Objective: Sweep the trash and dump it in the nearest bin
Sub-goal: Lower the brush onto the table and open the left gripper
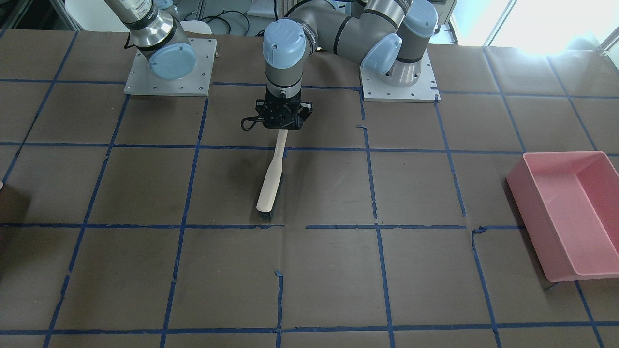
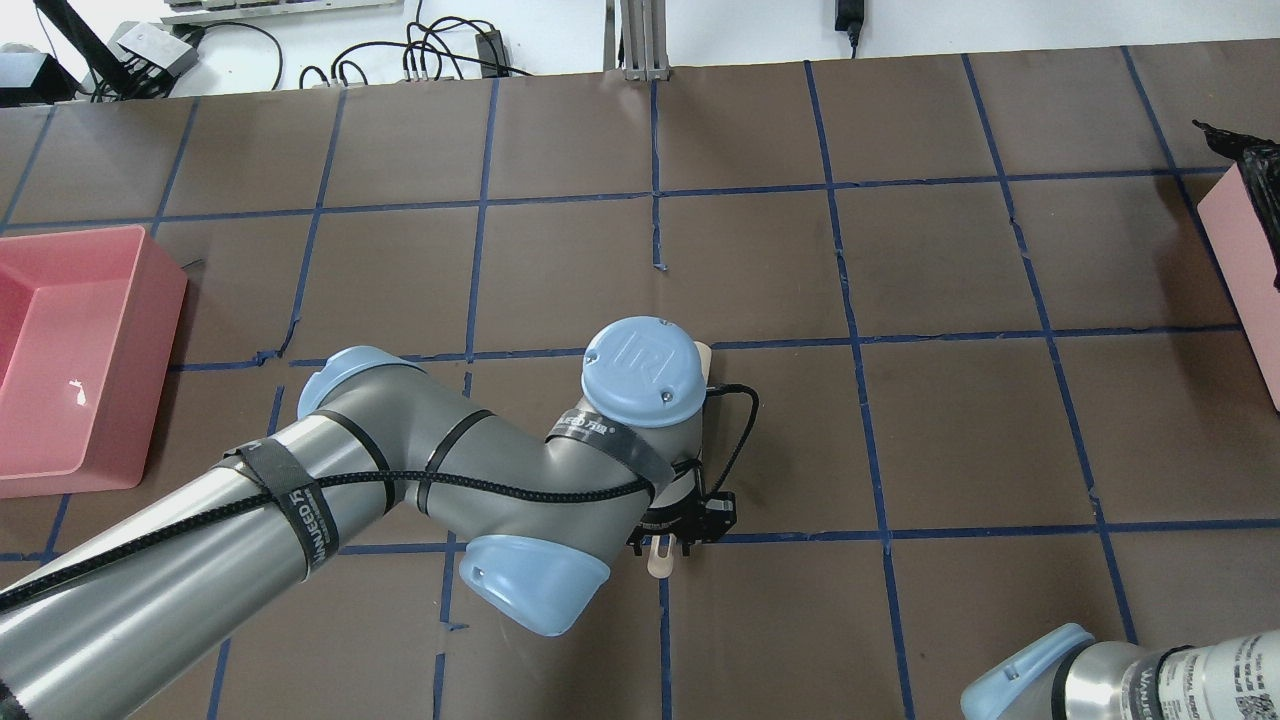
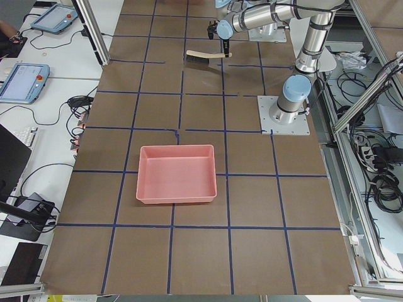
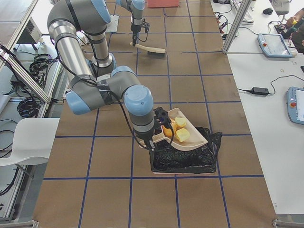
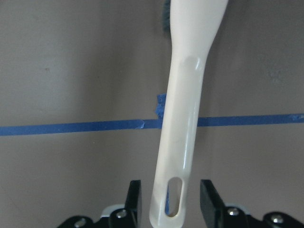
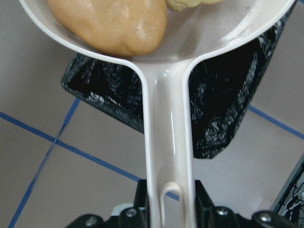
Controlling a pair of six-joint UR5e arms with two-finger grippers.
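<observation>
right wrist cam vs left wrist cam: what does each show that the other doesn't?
Right wrist only: right hand shut on the white plastic dustpan, which carries an orange-brown potato-like lump, above a black-bag-lined bin. Left wrist only: left hand open around the cream-handled brush. Both: brown table with blue tape lines.

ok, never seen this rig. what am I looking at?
Two grey robot arms at a brown table gridded with blue tape. Four fixed cameras: facing the robot, over its shoulders, at each table end; two ride the wrists. The left gripper sits open around the handle of a cream brush with dark bristles lying on the table. The right gripper clamps a cream plastic dustpan carrying an orange-brown lump and yellow spongy chunks above a black-bagged bin. A pink plastic tray sits on the robot's left.
</observation>
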